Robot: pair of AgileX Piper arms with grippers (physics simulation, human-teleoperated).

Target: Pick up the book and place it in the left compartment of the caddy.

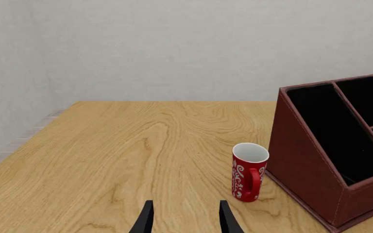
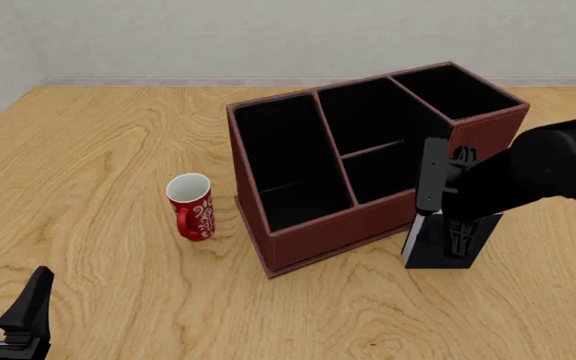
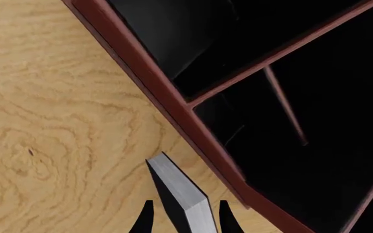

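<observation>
The black book (image 2: 416,227) with white page edges stands upright on the table by the front right wall of the red-brown caddy (image 2: 318,236). My right gripper (image 2: 455,240) reaches down over it. In the right wrist view the book's top edge (image 3: 181,193) lies between the spread fingers of the right gripper (image 3: 185,222), which is open. The caddy's long left compartment (image 2: 286,161) has nothing in it; it also shows in the left wrist view (image 1: 332,133). My left gripper (image 2: 3,292) is open and low at the table's near left, holding nothing (image 1: 185,221).
A red mug with a white pattern (image 2: 191,208) stands just left of the caddy; the left wrist view shows the mug (image 1: 248,172) ahead of the left fingers. A pale wall runs along the table's far edge.
</observation>
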